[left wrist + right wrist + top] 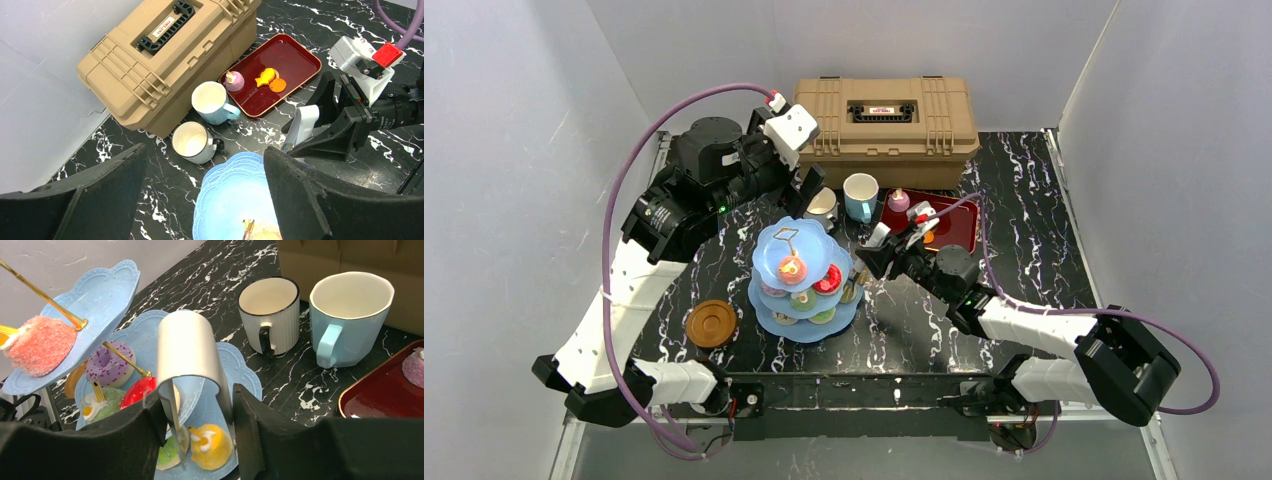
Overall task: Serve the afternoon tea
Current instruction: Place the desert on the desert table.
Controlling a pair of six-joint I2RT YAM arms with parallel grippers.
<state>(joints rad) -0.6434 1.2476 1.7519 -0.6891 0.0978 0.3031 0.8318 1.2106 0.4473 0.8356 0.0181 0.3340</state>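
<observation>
The light-blue three-tier cake stand (804, 280) stands mid-table with small cakes and donuts on its tiers, a pink cake (37, 345) on top. My right gripper (197, 392) is shut on metal tongs (187, 347), whose arms point down at a yellow cake (210, 445) on the bottom tier. My left gripper (204, 152) hangs open above the stand's back edge and the white mug (192, 142). The light-blue mug (212, 102) stands beside the white one. A brown saucer (712, 323) lies left of the stand.
A tan toolbox (884, 115) fills the back of the table. To the right of the mugs lies a dark-red tray (295, 60) with a purple cake (234, 80) and orange sweets (265, 77) on it. White walls close in on both sides.
</observation>
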